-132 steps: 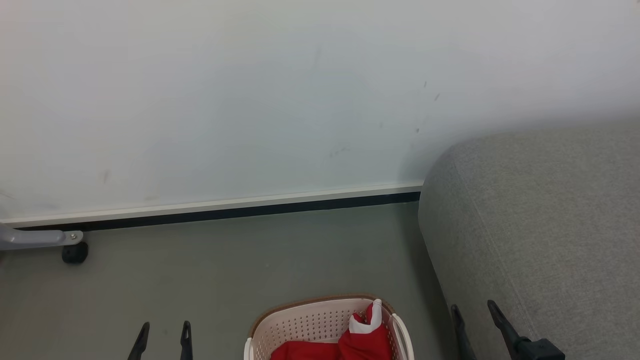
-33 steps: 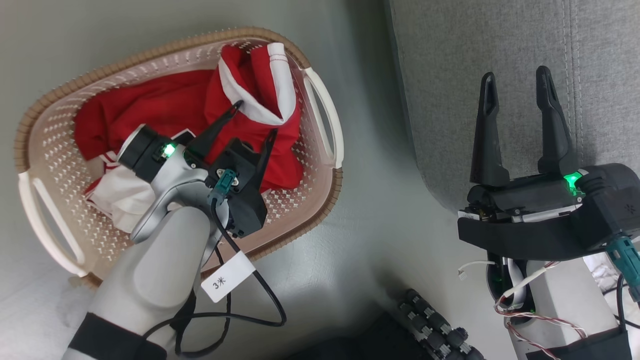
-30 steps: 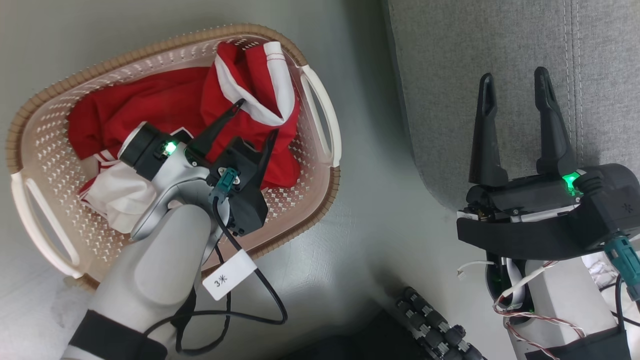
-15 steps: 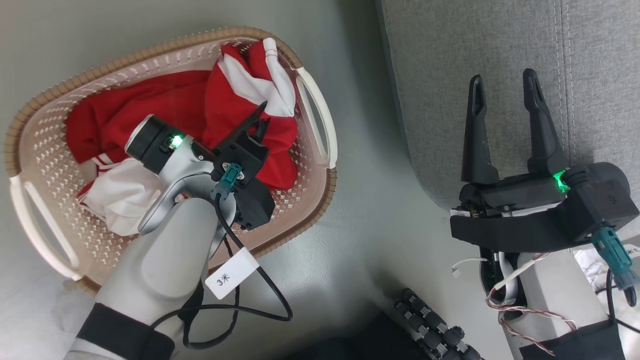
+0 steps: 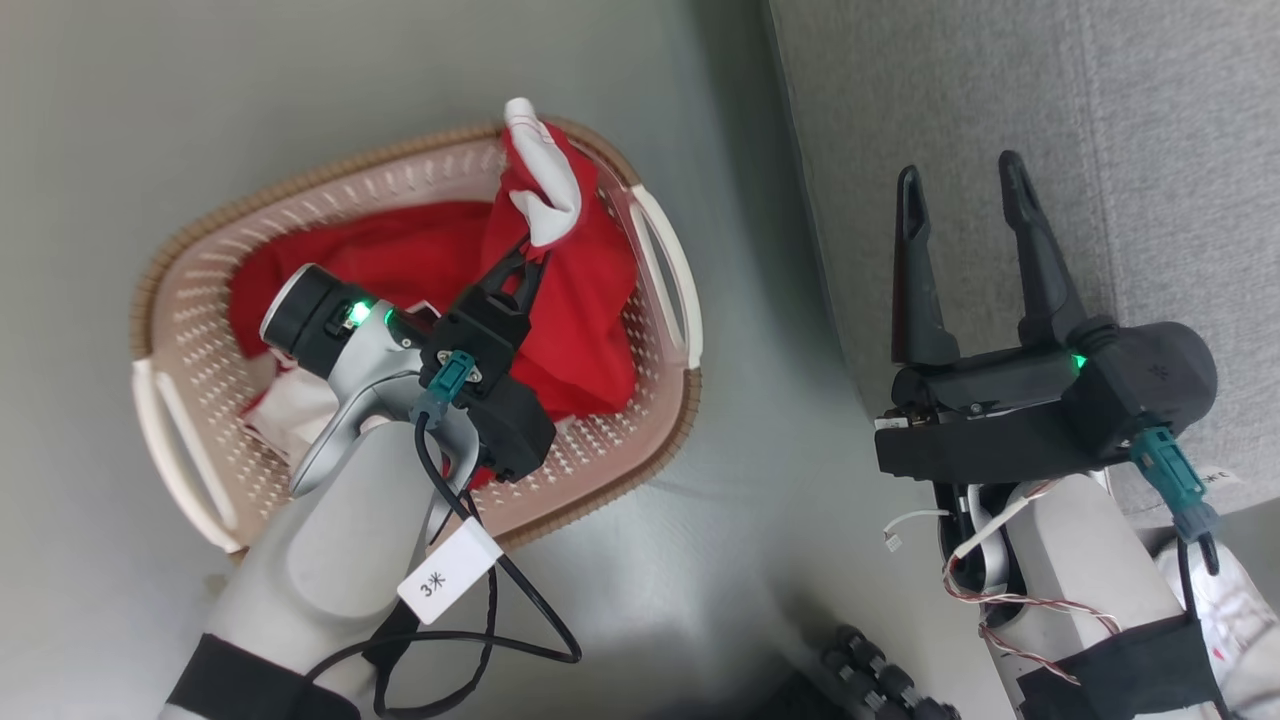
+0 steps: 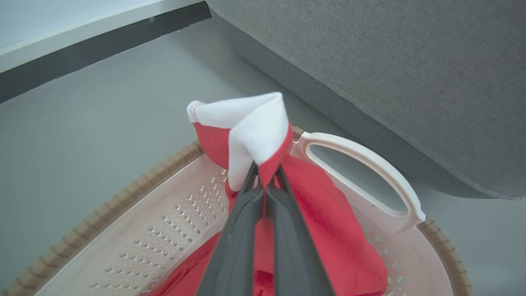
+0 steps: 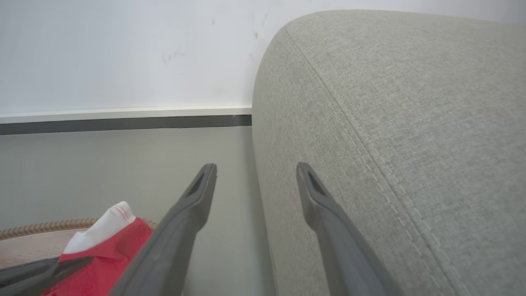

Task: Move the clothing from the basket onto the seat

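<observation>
The cream basket (image 5: 190,460) with its brown rim sits on the floor left of the grey seat (image 5: 1150,110). Red clothing (image 5: 590,300) with a white cuff fills it. My left gripper (image 5: 530,255) is shut on the clothing just below the white cuff (image 6: 250,127), and a fold of it stands pulled up above the basket's rim (image 6: 164,164). My right gripper (image 5: 960,170) hangs open over the seat's left edge (image 7: 370,123), with nothing between its fingers. More red and white clothing (image 5: 290,405) lies lower in the basket, partly hidden by my left arm.
Grey floor (image 5: 300,90) surrounds the basket. A white wall with a dark skirting strip (image 7: 123,122) runs behind. The basket's white handle (image 6: 361,152) lies close to the seat's side. Cables (image 5: 500,610) hang from my left forearm, and my dark base (image 5: 880,680) shows at the bottom.
My left gripper has gone from open to shut on the red clothing and has drawn its white-cuffed fold up. The head view has shifted. The right gripper has stayed open.
</observation>
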Tool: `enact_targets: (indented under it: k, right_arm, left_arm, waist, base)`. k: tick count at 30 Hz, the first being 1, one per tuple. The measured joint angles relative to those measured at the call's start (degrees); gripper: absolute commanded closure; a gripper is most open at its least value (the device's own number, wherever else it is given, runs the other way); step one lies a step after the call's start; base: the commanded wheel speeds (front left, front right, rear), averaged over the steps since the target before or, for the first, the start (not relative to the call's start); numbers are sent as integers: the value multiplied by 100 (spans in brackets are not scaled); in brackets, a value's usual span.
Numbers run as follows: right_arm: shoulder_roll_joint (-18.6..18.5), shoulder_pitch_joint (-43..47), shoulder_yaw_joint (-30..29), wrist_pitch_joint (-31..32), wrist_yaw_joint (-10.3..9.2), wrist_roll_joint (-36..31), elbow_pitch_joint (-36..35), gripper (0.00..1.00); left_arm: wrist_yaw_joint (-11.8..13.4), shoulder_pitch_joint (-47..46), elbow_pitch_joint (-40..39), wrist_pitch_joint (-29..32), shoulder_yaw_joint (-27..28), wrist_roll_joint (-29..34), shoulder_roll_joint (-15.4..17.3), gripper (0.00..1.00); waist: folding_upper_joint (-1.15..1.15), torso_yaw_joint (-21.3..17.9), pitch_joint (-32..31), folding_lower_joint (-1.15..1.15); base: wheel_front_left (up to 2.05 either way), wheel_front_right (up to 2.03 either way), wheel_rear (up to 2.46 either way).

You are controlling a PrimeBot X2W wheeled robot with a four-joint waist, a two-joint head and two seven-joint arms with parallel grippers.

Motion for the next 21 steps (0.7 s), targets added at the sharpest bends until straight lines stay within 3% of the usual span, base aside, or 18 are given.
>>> enact_targets:
  k: [21]
  right_arm:
    - [-15, -116, -46, 0, 341, 0, 1107, 0]
  left_arm:
    - [-154, 110, -464, -1, -156, -205, -12, 100]
  waist:
    - [-1, 641, -1422, -1]
  base:
    - [0, 0, 0]
